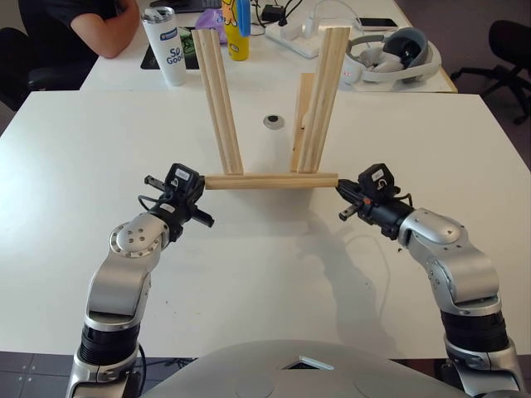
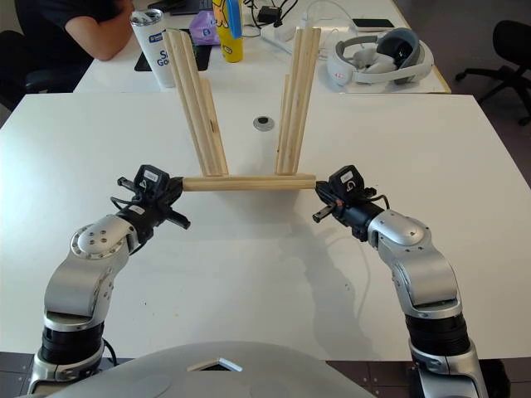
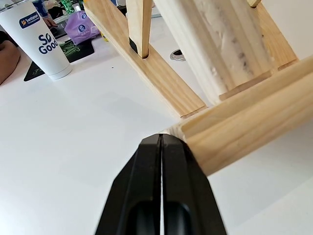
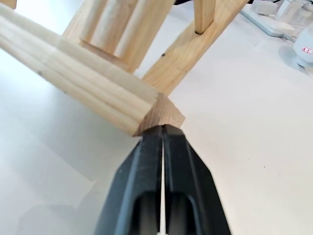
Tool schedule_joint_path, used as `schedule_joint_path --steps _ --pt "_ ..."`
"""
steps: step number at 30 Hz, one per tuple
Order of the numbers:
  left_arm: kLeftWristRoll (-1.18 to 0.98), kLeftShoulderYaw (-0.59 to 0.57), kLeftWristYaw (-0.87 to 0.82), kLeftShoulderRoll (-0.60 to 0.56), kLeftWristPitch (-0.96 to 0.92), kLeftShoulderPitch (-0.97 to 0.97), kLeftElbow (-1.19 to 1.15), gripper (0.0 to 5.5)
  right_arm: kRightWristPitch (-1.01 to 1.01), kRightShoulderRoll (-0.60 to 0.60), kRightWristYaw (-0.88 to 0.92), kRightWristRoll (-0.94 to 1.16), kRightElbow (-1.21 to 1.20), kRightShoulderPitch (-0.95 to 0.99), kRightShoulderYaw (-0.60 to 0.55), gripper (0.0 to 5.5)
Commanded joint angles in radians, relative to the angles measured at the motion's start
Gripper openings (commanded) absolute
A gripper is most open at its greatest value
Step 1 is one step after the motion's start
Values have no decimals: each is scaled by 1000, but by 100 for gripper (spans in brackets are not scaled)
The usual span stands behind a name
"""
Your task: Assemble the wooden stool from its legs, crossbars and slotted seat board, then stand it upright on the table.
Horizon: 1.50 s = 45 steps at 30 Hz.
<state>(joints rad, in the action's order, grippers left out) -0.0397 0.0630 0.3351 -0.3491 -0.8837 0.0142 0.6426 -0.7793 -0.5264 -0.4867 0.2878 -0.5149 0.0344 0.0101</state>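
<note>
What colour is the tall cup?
The cup is white with blue print; left wrist view shows it best.

I see dark lettering under a small blue label on the white tumbler point(image 3: 36, 41). On the yellow bottle point(image 1: 238, 41) the print is too small to tell.

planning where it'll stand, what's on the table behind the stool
Between the stool legs, a small round grommet sits in the white table. The strips of table directly behind the legs are covered.

Seat board point(image 1: 270, 181) over table point(image 1: 99, 149), legs point(image 1: 220, 99) atop; left gripper point(image 1: 200, 185) at left end, right gripper point(image 1: 341, 189) at right end.
</note>
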Motion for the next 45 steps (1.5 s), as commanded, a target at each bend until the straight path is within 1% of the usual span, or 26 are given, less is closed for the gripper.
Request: schedule_joint_path --steps 1,8,10,12,14,16,18,20,24,27,31,41,45 --pt "-98 47 70 16 -36 37 65 1 -43 2 -89 145 -159 31 2 0" --pt "-122 68 83 18 -89 18 102 1 -130 -23 -109 240 -252 23 -35 0" --pt "-101 71 78 -5 -72 -11 96 1 -116 -59 -100 193 -250 -8 -17 0" --pt "-58 70 56 -25 -13 -49 66 1 -67 -80 -50 90 -185 -46 9 0" --pt "3 62 -3 -26 93 -74 8 1 6 -50 58 -21 -96 -86 3 0" --pt "56 21 -92 4 225 -114 -83 1 89 -7 141 -101 -26 -128 8 0" --pt "93 -10 -161 22 346 -161 -165 1 154 40 183 -138 30 -152 30 0" --pt "103 -20 -186 37 428 -190 -229 1 206 85 197 -154 84 -166 55 0" --pt "108 22 -174 56 503 -208 -305 1 306 146 205 -176 181 -174 83 0" --pt "110 66 -158 74 531 -206 -332 1 375 171 209 -199 259 -154 100 0" --pt "113 102 -149 90 539 -197 -337 1 404 185 209 -227 285 -151 108 0" --pt "131 107 -143 90 540 -214 -372 1 447 213 204 -264 359 -133 123 0" --pt "126 117 -130 96 540 -185 -355 1 465 231 193 -260 352 -130 129 0"
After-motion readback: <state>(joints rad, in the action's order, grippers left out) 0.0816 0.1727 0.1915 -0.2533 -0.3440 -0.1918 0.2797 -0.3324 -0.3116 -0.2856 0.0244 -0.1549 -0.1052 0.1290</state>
